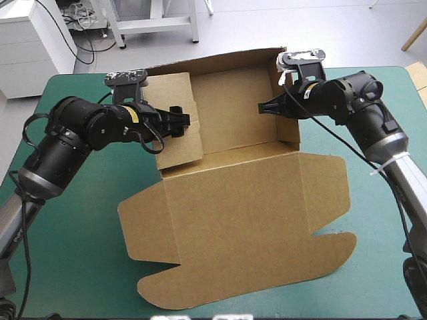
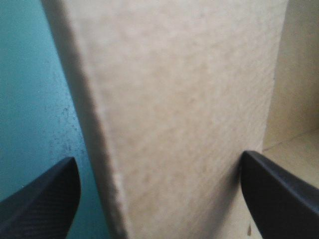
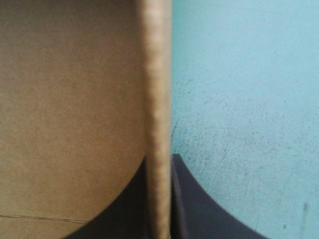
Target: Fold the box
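The brown box [image 1: 247, 213] lies mid-table, its walls raised at the far half and the lid flat toward the front edge. The left wall panel [image 1: 170, 90] leans inward, and my left gripper [image 1: 179, 122] straddles it. In the left wrist view that panel [image 2: 184, 99] fills the gap between the open left gripper [image 2: 159, 157]. My right gripper [image 1: 262, 107] reaches in at the upright right wall [image 1: 288, 123]. In the right wrist view the wall's edge [image 3: 157, 74] is pinched in the right gripper [image 3: 158, 162], which is shut on it.
Teal-green cover [image 1: 80, 227] shows to the left, the right and in front of the box. A tan board edge [image 1: 417, 72] pokes in at the table's far right corner. The lid's rounded tab [image 1: 320, 257] reaches near the front edge.
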Robot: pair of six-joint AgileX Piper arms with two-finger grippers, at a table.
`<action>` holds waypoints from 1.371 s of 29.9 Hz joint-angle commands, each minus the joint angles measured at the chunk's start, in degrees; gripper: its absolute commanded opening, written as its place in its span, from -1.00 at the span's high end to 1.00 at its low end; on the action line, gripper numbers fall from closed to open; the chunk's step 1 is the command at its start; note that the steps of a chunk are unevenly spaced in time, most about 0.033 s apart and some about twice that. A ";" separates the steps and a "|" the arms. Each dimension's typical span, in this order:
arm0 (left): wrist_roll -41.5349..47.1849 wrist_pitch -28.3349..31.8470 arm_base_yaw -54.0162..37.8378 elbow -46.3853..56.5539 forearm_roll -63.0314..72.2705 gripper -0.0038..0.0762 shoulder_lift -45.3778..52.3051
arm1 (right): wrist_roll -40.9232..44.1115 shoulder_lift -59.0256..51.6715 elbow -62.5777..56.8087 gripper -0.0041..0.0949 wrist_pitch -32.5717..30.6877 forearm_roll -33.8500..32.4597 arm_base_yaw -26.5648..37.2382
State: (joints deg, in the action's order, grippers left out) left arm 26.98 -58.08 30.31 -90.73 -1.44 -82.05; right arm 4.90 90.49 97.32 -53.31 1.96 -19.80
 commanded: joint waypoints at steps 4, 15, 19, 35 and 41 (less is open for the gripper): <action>4.91 4.47 0.71 -1.14 -5.21 -0.65 0.32 | 0.37 -3.22 2.26 0.94 4.15 0.56 0.03; 5.14 7.53 0.71 -1.14 -6.58 0.51 -1.30 | 0.37 -3.22 2.26 0.94 4.13 0.32 0.03; 4.60 10.32 0.71 -1.36 -6.58 0.90 -1.30 | 0.37 -3.22 2.26 0.94 3.35 0.32 0.03; 2.09 5.48 0.71 -4.64 -8.03 0.92 -5.22 | 1.09 -3.22 2.26 0.94 -1.27 0.81 0.14; 1.70 5.62 0.71 -4.64 -8.92 0.92 -5.32 | 0.99 -3.22 2.26 0.94 -2.73 0.81 0.14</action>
State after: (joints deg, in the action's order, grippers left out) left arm 30.13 -55.74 30.51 -93.57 -8.90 -89.19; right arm 6.99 90.13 97.50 -58.44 -0.40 -19.33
